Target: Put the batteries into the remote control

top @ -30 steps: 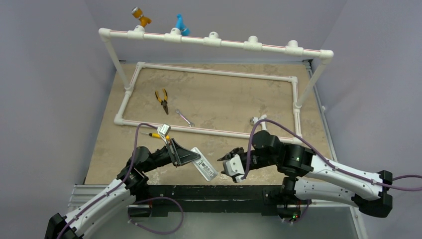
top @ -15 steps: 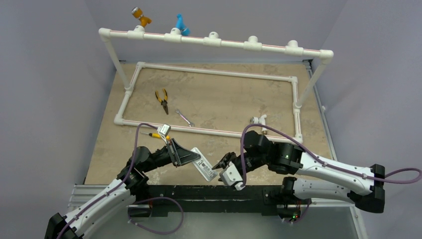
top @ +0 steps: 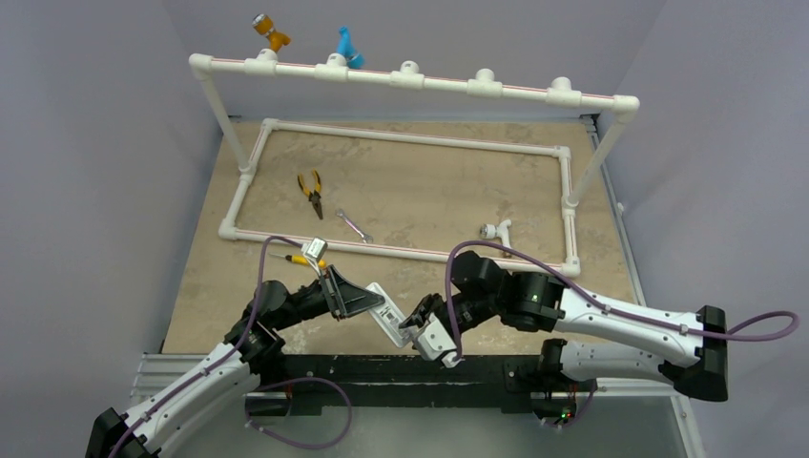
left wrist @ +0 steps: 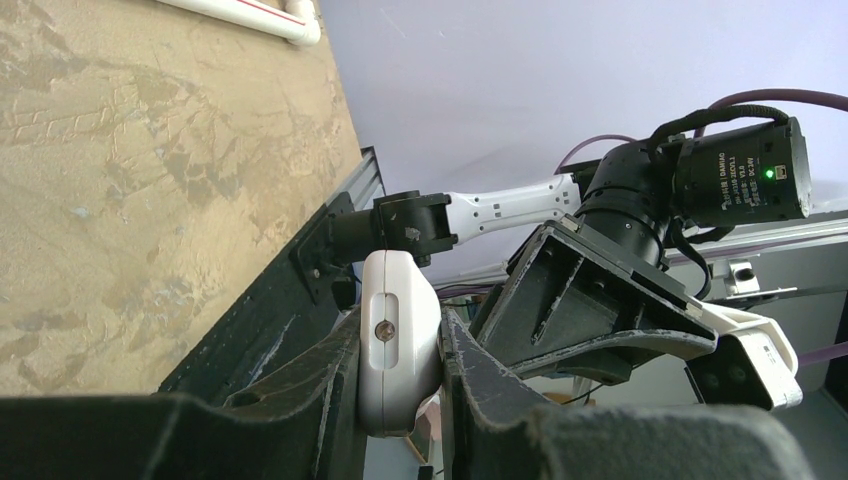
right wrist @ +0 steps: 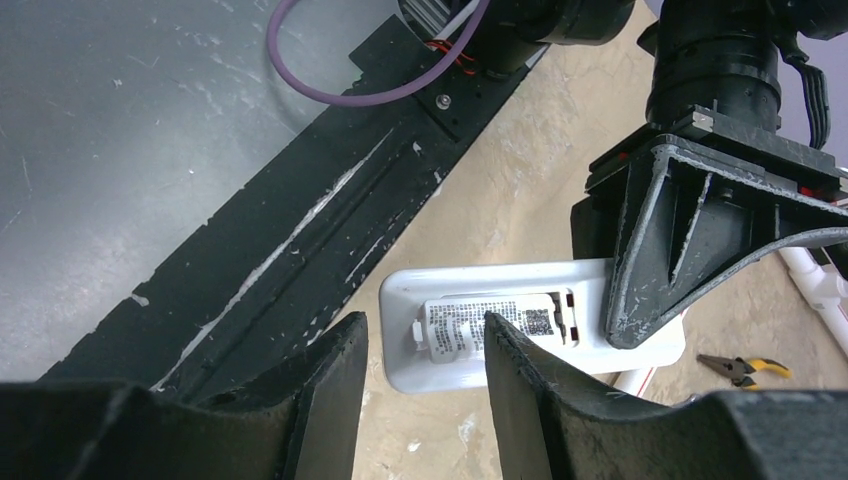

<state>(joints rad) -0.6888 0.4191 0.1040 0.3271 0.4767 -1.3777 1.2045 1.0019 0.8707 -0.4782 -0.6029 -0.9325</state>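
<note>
Right wrist view: the far end of the slim white rectangular plastic remote control (right wrist: 440, 335) is buried under the black left gripper (right wrist: 630, 320). The recess on its back is mostly covered by a printed white label (right wrist: 470, 328), text too small to read, so can't tell whether the small dark cylindrical batteries are in there. The black right gripper fingers (right wrist: 320, 400) run off the bottom edge.

Left wrist view: remote control is end-on (button face out of sight), its lower part between the black left fingers (left wrist: 300, 400).

Top view: right gripper (top: 415, 318) covers the remote control's near end.
</note>
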